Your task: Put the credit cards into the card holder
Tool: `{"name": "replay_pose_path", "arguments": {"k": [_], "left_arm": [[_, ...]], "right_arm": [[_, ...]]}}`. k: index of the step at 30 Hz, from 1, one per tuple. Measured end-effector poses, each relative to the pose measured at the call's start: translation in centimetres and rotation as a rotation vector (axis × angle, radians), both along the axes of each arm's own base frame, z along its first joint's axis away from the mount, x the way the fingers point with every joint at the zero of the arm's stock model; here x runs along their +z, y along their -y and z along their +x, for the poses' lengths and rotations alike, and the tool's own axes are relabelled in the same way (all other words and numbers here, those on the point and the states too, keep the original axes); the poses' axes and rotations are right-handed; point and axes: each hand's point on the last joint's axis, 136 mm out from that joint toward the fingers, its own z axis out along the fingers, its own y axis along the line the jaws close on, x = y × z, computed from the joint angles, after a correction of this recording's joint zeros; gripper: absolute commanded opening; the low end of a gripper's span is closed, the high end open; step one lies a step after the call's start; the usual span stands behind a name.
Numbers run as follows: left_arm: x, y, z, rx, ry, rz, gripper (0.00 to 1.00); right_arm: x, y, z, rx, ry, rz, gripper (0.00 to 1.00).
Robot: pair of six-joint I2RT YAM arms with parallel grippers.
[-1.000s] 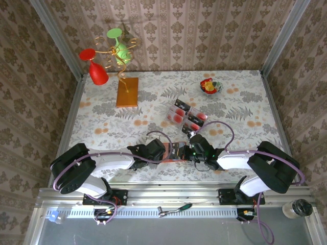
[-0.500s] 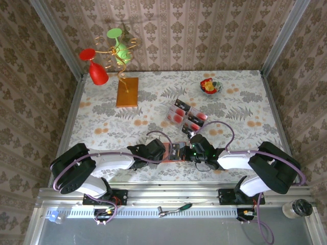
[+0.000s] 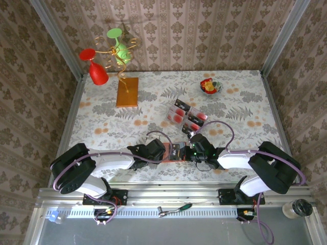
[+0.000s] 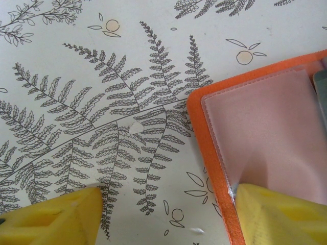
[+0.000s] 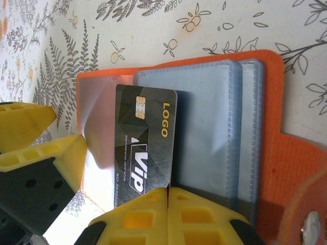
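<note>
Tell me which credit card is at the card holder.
The black VIP card, on the open orange card holder at the right gripper; the other cards sit farther back.

Table cover: white, printed with grey fern leaves and small orange fruit. Card holder: orange outside, grey-blue see-through pockets, one pinkish pocket noted in the left wrist view. Card on it: black, gold chip, gold "LOGO", white "VIP". Left gripper and right gripper: yellow fingers, black bodies. Credit cards: red-and-white with black bands. Wallpaper: beige-brown damask. Glasses: one red, one green. Board: orange-brown.
</note>
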Motion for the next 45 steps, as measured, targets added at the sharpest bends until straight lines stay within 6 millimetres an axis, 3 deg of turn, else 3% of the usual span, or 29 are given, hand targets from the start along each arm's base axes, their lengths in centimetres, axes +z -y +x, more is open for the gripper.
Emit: {"name": "replay_pose_path", "arguments": {"k": [45], "left_arm": [[0.02,-0.05,0.04,0.002,0.003,0.002,0.70]], "right_arm": [[0.38,-0.30,0.17,0.038,-0.049,-0.038,0.00]]}}
